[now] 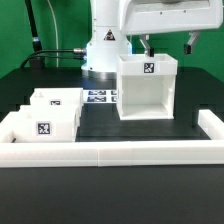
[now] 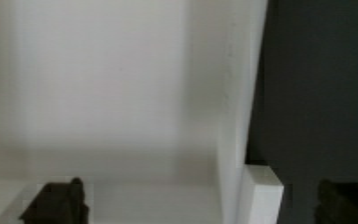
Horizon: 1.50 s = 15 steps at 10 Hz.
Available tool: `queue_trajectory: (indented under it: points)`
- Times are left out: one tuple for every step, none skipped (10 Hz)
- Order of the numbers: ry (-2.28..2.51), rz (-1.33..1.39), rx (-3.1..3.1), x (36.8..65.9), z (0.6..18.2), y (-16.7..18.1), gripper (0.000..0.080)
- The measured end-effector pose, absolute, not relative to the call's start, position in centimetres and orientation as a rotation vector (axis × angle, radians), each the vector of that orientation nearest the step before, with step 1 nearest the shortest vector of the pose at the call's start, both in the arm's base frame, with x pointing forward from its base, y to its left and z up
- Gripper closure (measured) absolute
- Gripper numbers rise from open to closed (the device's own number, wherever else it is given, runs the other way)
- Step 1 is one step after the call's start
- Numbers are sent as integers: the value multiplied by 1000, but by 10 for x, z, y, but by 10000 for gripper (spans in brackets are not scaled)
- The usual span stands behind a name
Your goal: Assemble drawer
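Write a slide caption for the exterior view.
Panda arm, jaws open, over the upright white drawer case; smaller white parts sit at the exterior view's left.

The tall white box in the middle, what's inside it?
The tall white box shows only bare white walls through its open front, nothing in it. Its near corners behind the side walls are hidden.

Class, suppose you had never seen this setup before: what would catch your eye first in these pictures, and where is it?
The tall, open-fronted white drawer case stands upright on the black table, toward the exterior view's right. The gripper sits just over its top with jaws spread. At the exterior view's left sit two smaller white tagged boxes, and a white rail runs along the near edge.
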State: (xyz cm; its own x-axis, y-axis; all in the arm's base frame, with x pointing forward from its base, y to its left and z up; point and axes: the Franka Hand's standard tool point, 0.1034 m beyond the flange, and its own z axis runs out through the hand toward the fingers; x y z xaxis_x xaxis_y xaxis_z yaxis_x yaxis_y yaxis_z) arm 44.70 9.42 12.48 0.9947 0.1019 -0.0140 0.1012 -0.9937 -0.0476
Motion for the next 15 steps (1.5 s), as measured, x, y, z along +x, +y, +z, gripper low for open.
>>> queue_trajectory:
  points:
    - [-56,3,-3073,440,121,94,150]
    - [52,1,-3072,428,115,98,150]
    - [104,6,-3072,419,110,105,150]
    - [115,12,-3066,415,106,107,150]
    - [120,9,-3066,414,103,108,150]
    - [109,6,-3067,411,99,111,150]
    - [100,12,-3068,409,98,113,150]
    - [91,8,-3069,410,99,114,150]
    - [88,6,-3068,411,99,114,275]
    - [92,7,-3067,411,99,114,275]
    - [92,7,-3067,410,99,114,413]
    - [92,7,-3067,410,99,114,548]
    - [92,7,-3067,410,99,114,548]
    - [92,6,-3067,411,99,114,732]
    - [92,6,-3067,411,99,114,762]
